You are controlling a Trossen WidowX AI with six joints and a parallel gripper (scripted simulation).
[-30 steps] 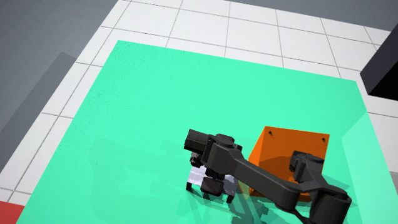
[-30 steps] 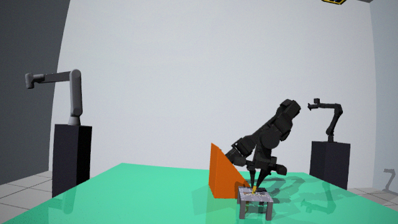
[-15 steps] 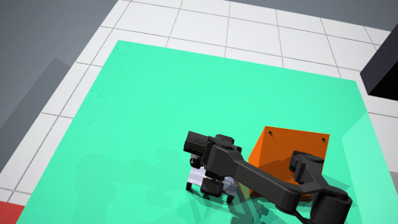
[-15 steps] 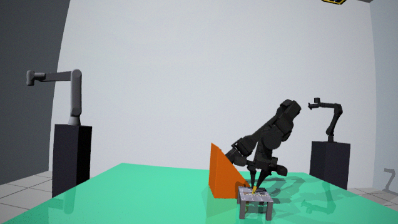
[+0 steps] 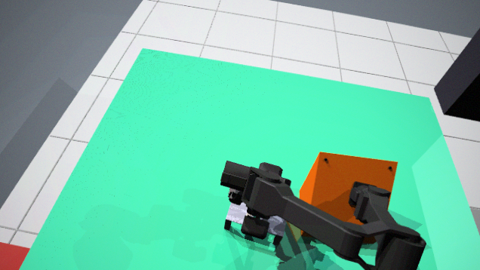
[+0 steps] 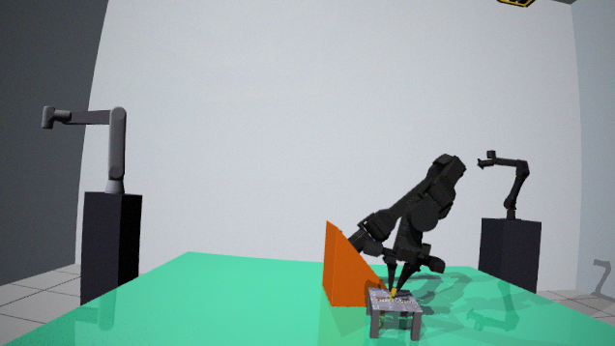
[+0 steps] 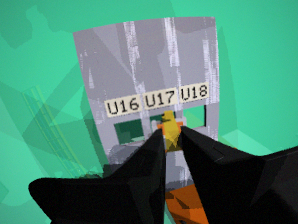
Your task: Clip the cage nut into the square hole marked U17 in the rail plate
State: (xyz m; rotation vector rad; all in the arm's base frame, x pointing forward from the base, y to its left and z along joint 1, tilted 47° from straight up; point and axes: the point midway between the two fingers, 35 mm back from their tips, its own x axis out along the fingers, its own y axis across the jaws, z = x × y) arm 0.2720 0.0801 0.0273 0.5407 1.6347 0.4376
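Observation:
The grey rail plate stands on short legs, with square holes labelled U16, U17 and U18 in the wrist view. My gripper is shut on the cage nut, a small yellow and orange piece. The nut is at the U17 hole, just below the U17 label, and covers much of that hole. The fingers come down to the plate from above. Whether the wings are through the hole cannot be told. In the top view the arm hides the fingertips and nut.
An orange wedge-shaped block stands close beside the plate, near my arm. The U16 hole and U18 hole flank the nut. Two other arms stand on dark pedestals beyond the green table top.

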